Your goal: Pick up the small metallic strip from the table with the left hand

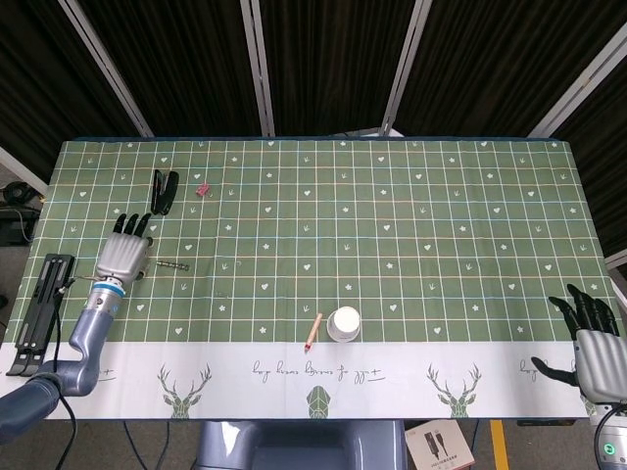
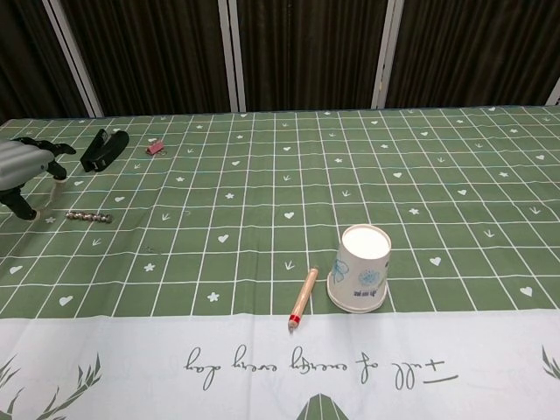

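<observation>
My left hand (image 1: 124,257) rests on the green checked tablecloth (image 1: 392,225) with fingers spread and nothing in them; the small metallic strip (image 1: 173,264) lies flat on the cloth just right of it, apart from the fingers; far of both I see a black stapler (image 1: 164,190), then a small pink clip (image 1: 204,189); near the front edge a red-tipped pencil (image 1: 313,332) lies beside an upturned paper cup (image 1: 344,323); at the far right my right hand (image 1: 595,343) hangs off the table corner, fingers apart, empty.
</observation>
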Available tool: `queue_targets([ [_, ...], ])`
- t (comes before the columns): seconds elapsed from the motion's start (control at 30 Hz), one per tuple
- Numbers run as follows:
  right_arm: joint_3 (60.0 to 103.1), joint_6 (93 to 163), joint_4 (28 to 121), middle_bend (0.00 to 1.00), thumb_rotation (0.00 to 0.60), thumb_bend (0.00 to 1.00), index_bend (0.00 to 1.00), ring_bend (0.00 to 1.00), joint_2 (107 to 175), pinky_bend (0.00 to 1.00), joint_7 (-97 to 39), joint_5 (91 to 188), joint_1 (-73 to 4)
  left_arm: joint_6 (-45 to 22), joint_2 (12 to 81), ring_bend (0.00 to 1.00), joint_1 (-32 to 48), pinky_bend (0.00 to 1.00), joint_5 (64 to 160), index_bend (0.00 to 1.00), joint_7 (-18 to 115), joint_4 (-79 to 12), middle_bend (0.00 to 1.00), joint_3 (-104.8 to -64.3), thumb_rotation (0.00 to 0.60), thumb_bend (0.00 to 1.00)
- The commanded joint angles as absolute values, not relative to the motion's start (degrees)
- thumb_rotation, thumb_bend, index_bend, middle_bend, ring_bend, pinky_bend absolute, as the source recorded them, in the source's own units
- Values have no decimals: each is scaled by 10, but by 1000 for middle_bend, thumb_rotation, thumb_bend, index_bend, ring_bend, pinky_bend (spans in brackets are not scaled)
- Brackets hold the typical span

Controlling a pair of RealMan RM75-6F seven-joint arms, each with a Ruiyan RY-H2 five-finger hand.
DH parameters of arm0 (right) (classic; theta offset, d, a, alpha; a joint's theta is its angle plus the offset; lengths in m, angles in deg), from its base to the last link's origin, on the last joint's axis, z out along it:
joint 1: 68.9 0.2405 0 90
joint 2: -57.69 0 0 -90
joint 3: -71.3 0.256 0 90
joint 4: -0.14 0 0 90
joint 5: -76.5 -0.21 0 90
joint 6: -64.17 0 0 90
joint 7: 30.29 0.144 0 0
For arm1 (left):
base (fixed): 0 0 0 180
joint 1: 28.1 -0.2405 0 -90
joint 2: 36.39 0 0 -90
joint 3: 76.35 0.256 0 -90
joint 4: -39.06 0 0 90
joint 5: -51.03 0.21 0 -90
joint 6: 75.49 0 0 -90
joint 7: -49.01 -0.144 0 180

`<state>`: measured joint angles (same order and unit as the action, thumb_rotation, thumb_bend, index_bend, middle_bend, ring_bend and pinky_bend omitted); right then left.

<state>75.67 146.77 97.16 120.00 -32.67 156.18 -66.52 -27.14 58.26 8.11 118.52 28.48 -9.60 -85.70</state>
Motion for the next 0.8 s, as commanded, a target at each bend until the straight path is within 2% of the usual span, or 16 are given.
queue_targets([
  [0.03, 757, 1468, 972, 0, 600, 72, 166, 0, 1200, 2, -327, 1561, -665, -272, 591, 0, 86, 0, 1187, 512, 289, -87, 0, -857, 600, 320],
  [0.8, 758, 1470, 973, 0, 600, 71, 166, 0, 1200, 3, -325, 1562, -666, -286, 626, 0, 100, 0, 1182, 515, 283, -51, 0, -853, 600, 319],
])
